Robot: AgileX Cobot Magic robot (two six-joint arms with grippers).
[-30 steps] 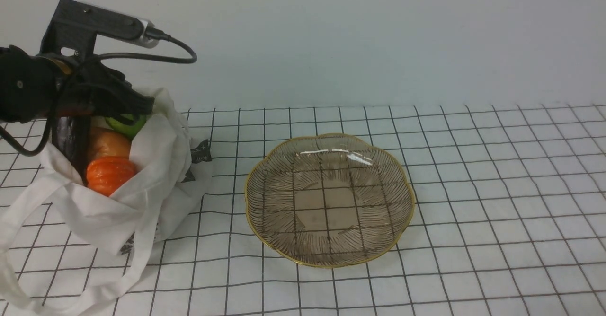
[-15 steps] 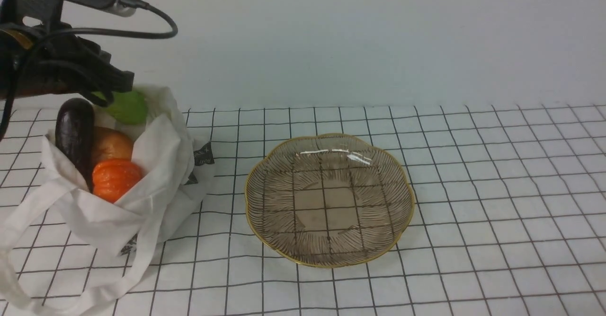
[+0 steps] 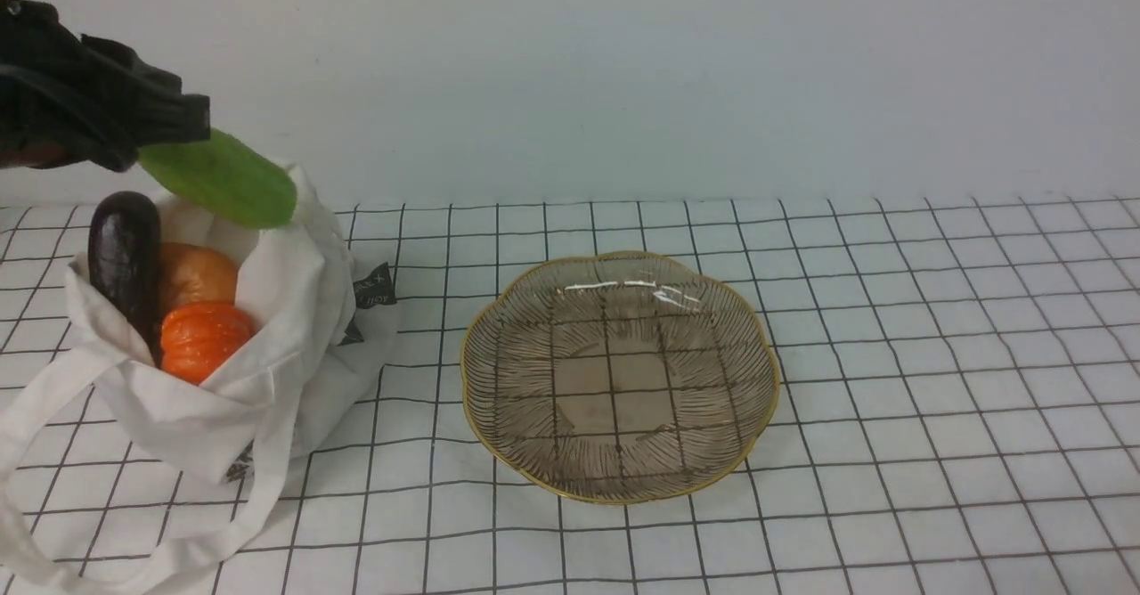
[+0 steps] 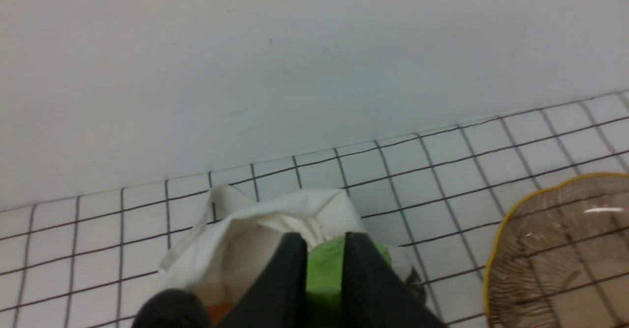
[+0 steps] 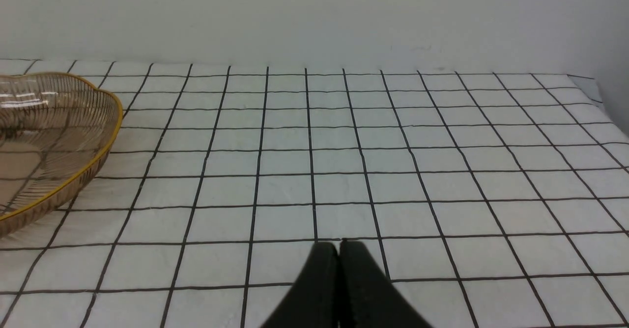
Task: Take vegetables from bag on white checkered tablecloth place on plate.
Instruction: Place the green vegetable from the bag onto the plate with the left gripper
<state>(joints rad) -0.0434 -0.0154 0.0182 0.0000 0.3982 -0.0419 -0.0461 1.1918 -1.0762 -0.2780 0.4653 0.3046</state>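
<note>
In the front view my left gripper [image 3: 174,127] is shut on the green cucumber-like vegetable [image 3: 223,181], which hangs tilted just above the mouth of the white cloth bag [image 3: 294,310]. Inside the bag stand a dark purple eggplant [image 3: 125,252], a yellow-orange round one [image 3: 200,274] and an orange pumpkin [image 3: 203,337]. The left wrist view shows the green vegetable [image 4: 324,269] pinched between the black fingers [image 4: 290,269]. The smoky glass plate [image 3: 614,390] with a gold rim sits empty to the right of the bag. My right gripper [image 5: 339,249] is shut on nothing, low over the tablecloth [image 5: 393,161].
The bag's long strap handles [image 3: 53,417] trail over the checkered tablecloth [image 3: 935,354] at the front left. A pale wall runs along the back edge. In the right wrist view the plate [image 5: 49,136] lies off to one side.
My left gripper has risen out of the bag and drifted left, lifting the green vegetable clear of the bag's mouth. The bag has settled slightly; the plate has not moved.
</note>
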